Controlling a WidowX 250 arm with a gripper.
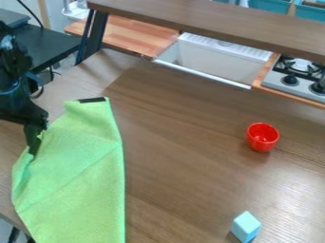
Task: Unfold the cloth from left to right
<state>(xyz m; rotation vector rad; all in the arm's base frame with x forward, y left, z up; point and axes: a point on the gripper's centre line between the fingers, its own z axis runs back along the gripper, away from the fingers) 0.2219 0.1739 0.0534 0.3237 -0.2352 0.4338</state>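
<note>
The black gripper (32,150) is at the left side of the view, pointing down at the upper left edge of the green cloth (82,166). Its fingers are shut on that edge, which bunches into a small peak at the tips. The cloth lies partly folded over the lower left of the table, with a diagonal crease across it and a narrow top corner carrying a dark strip. Its lower end runs out of view at the bottom.
A red cup (262,137) stands right of centre on the brown table (184,142). A light blue block (245,227) sits near the bottom edge. Behind are a raised shelf (215,21), a white sink (213,59) and a stove (295,78).
</note>
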